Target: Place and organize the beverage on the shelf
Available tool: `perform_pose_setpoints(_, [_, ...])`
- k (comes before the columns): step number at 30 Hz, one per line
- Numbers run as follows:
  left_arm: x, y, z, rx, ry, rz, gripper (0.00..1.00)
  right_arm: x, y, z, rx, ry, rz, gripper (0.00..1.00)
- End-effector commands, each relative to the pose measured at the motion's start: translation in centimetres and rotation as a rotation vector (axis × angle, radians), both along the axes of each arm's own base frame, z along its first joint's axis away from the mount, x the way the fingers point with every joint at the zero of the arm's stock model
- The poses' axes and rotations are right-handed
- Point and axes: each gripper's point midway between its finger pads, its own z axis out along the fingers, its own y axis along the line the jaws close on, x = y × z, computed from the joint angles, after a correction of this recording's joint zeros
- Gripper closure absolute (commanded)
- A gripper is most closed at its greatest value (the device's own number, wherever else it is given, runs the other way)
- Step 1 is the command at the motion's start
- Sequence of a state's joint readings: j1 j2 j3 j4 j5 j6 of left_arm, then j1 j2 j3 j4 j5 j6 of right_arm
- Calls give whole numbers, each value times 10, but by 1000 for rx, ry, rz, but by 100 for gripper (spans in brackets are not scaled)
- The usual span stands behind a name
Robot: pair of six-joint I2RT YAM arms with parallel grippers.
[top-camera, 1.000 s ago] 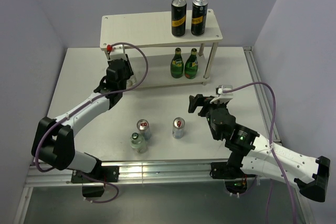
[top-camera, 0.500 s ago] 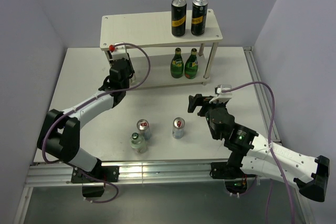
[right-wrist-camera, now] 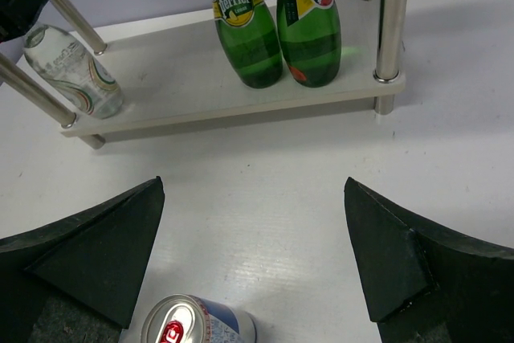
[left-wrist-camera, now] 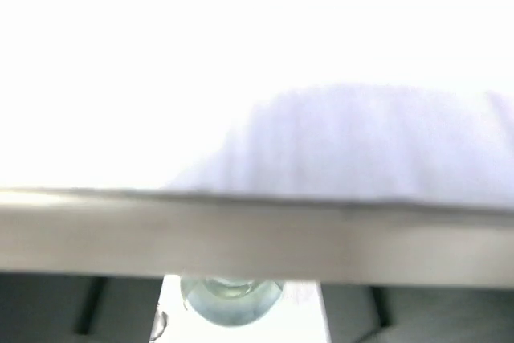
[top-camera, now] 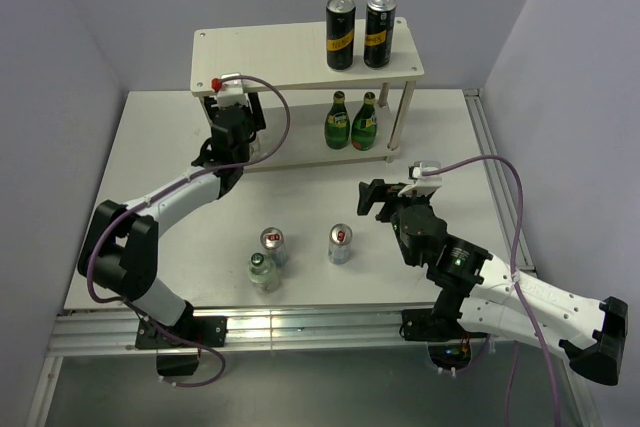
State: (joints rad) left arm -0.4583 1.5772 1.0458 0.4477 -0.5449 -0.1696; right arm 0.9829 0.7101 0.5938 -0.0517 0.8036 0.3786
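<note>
- Top external: the shelf [top-camera: 290, 57] stands along the far edge of the worktop [top-camera: 450, 147], with two black cans [top-camera: 340, 32] at the right end of its upper board and two green bottles [top-camera: 351, 122] side by side beneath them on the lower board
- The left gripper [top-camera: 243, 119] is pushed in at the left end of the lower board, right by a clear bottle [right-wrist-camera: 72, 70] standing there
- Gripping that bottle or clear of it? I cannot tell: the left wrist view is mostly glare, with only the bottle's top at its bottom edge
- The right gripper [top-camera: 372, 197] hovers right of the worktop's centre, jaws spread wide
- Right wrist view: the right-hand can [right-wrist-camera: 197, 325] stands on the worktop below the gap between the fingers [right-wrist-camera: 96, 255], untouched
- Toward the front edge, the left-hand can [top-camera: 274, 245] stands just beside a second clear bottle [top-camera: 264, 272], near the right-hand can
</note>
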Motion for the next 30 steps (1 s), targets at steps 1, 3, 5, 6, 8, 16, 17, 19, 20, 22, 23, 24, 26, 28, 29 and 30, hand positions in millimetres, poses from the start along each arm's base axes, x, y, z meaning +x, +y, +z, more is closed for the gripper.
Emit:
perform_pose_setpoints(1, [2,-1,53,-67,-134,-5,27,1,-2,4,38,-17,-13,0])
perform_pose_setpoints(3, [1,-2,52,-65,-128,-10,21,1,-2,4,38,-17,-15,0])
perform_pose_setpoints(5, [-1,0,52,-65,-124,-8,19,2,-2,3,37,-16,-15,0])
perform_pose_setpoints(6, [-2,1,52,-63,-123,-8,18,1,-2,4,39,-17,-15,0])
perform_pose_setpoints(8, [-8,1,57,-73,-131,-13,18,1,-3,4,40,-18,-17,0])
perform_pose_setpoints(16, [-45,-1,82,-86,-112,-68,1,1,-4,6,48,-22,-18,0])
perform_pose_setpoints(17, [-51,-5,78,-77,-91,-81,1,1,-4,6,47,-22,-17,0])
perform_pose_setpoints(19, [-65,-2,85,-74,-90,-77,1,0,-5,6,49,-23,-20,0])
perform_pose_setpoints(20, [-74,-7,76,-53,-47,-91,1,0,-5,6,49,-23,-20,0])
perform_pose_setpoints(22, [-92,-8,81,-67,-33,-111,1,0,-5,7,49,-24,-20,0])
perform_pose_setpoints(23, [-101,-15,76,-65,-8,-140,1,-1,-6,7,55,-25,-18,0])
perform_pose_setpoints(24, [-111,-17,69,-68,36,-157,1,-1,-5,7,52,-25,-14,0])
perform_pose_setpoints(26, [-134,-24,67,-78,76,-211,1,-1,-5,8,54,-26,-14,0])
perform_pose_setpoints(28, [-156,-28,56,-95,144,-265,1,0,-6,8,52,-26,-18,0])
perform_pose_setpoints(29, [-163,-31,56,-110,161,-290,1,-1,-6,9,55,-27,-17,0])
perform_pose_setpoints(30, [-171,-30,55,-140,185,-290,1,-1,-6,9,56,-28,-18,0])
